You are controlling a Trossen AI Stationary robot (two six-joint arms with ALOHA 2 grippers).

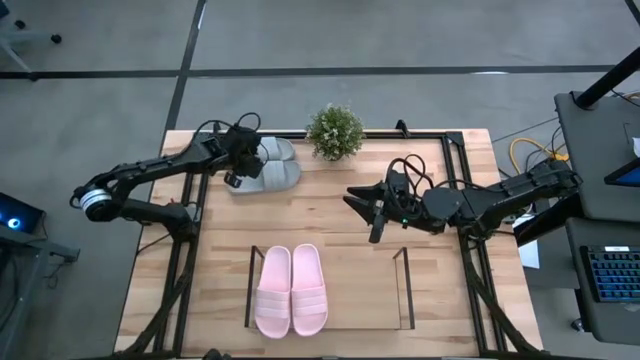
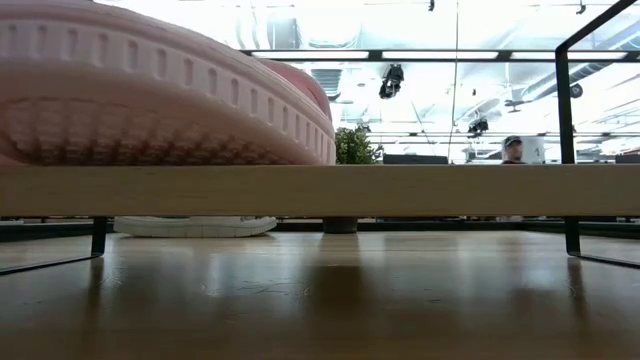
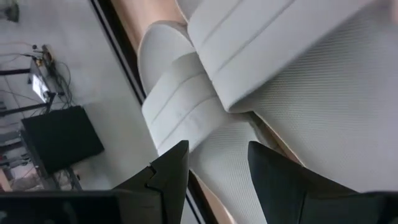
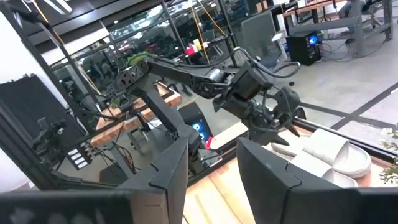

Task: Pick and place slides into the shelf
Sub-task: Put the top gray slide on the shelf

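Grey slides [image 1: 265,165] are lying beneath my left end effector [image 1: 238,160], fingers parted; my right end effector [image 1: 366,210], also parted, is hovering mid-worktop [image 1: 330,220].

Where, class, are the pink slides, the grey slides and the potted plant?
pink slides [image 1: 291,290]: high view, the inner edges where the two straps meet, in the shelf.
grey slides [image 1: 272,166]: high view, strap of the nearer sandal, beside the left claw.
potted plant [image 1: 334,131]: high view, middle of the foliage.

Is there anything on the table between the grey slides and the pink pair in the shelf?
No. In the high view, only bare wood separates the grey slides from the pink pair in the shelf.
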